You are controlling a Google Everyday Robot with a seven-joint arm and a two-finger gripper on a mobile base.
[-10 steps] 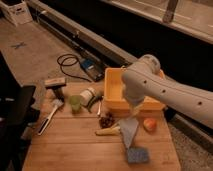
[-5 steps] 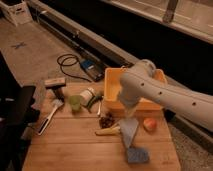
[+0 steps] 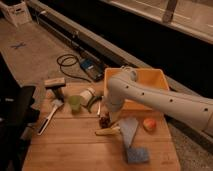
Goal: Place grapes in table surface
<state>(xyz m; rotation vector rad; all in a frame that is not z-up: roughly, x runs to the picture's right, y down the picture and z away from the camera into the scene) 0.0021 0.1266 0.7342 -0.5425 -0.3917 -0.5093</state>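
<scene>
The grapes (image 3: pixel 104 121) are a small dark cluster on the light wooden table surface (image 3: pixel 70 145), just in front of the yellow bin's front left corner. My white arm comes in from the right, bends above the bin and drops down. My gripper (image 3: pixel 108 116) sits well above the grapes, not touching them. A yellow banana (image 3: pixel 107 132) lies just in front of the grapes. A round orange-pink fruit (image 3: pixel 148 124) lies to the right.
A yellow bin (image 3: pixel 150 80) stands at the table's back right. A grey cloth (image 3: pixel 129 131) and a blue sponge (image 3: pixel 136 155) lie front right. A green cup (image 3: pixel 75 103), a white bottle (image 3: pixel 89 95), a brush (image 3: pixel 49 116) and a dark block (image 3: pixel 55 84) lie at the left.
My arm has swung left and lowered, bringing the gripper down from beside the bin toward the grapes. The objects on the table have not moved.
</scene>
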